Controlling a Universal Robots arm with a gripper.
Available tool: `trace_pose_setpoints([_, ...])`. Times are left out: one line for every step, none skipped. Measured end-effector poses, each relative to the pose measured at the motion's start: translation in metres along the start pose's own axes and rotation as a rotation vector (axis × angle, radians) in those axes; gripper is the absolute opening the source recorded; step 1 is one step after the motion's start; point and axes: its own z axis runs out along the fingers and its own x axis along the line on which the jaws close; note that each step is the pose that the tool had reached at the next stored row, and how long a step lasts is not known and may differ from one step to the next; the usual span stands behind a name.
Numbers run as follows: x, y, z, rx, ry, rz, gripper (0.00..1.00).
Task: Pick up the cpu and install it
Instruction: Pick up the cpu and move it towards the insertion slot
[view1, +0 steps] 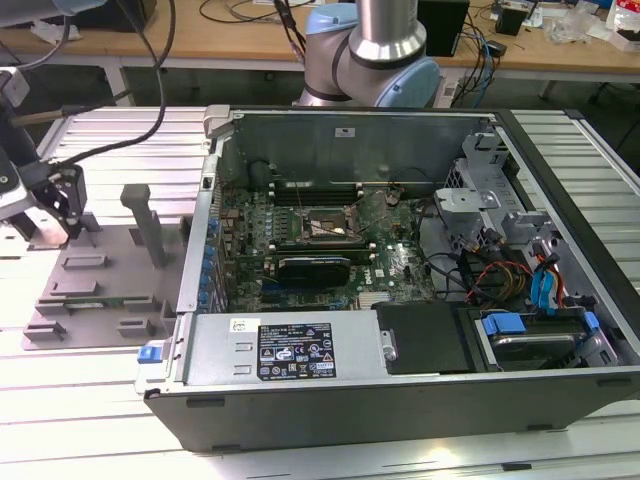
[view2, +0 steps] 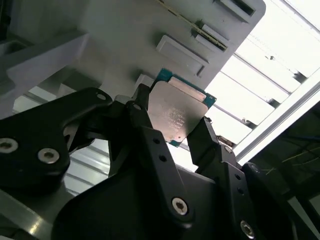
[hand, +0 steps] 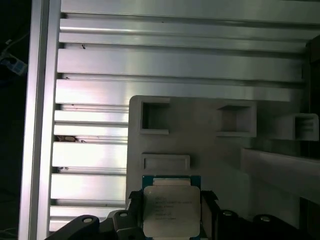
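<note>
The cpu (view2: 177, 112) is a flat square chip with a silvery top plate and a green rim. It sits between the two black fingers (view2: 142, 112) of my gripper (view2: 172, 122), which is shut on its opposite edges. In the first wrist view the cpu (hand: 170, 207) hangs just over the grey fixture tray (hand: 200, 150), with the gripper (hand: 171, 202) around it. In the exterior view my gripper (view1: 55, 212) is at the far left above the tray (view1: 110, 270), holding the cpu (view1: 45, 228). The motherboard socket (view1: 325, 228) lies open inside the computer case (view1: 400, 380).
The grey tray carries raised blocks and an upright post (view1: 148, 220). A long black heatsink block (view1: 315, 268) lies just in front of the socket. The case walls, drive cages (view1: 480, 190) and cables (view1: 500, 275) surround the board. A slatted aluminium table (view1: 90, 410) lies under everything.
</note>
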Motion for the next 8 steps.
trace_pose_setpoints([-0.0001, 0.0003, -0.003, 0.0, 0.0, 0.0, 0.55])
trace_pose_setpoints([-0.0001, 0.0006, -0.0052, 0.0001, 0.0, 0.0, 0.55])
trace_pose_setpoints([-0.0002, 0.001, -0.009, 0.0001, -0.0001, 0.0, 0.55])
trace_pose_setpoints([-0.0003, 0.0014, -0.0132, 0.0001, 0.0, 0.0, 0.55])
trace_pose_setpoints([-0.0004, 0.0017, -0.0157, 0.0001, 0.0, 0.0, 0.55])
trace_pose_setpoints([-0.0005, 0.002, -0.0188, 0.0001, 0.0001, 0.0, 0.55])
trace_pose_setpoints([-0.0005, 0.0022, -0.0216, 0.0001, 0.0001, 0.0, 0.55])
trace_pose_setpoints([-0.0006, 0.0025, -0.024, 0.0001, 0.0, 0.0, 0.55])
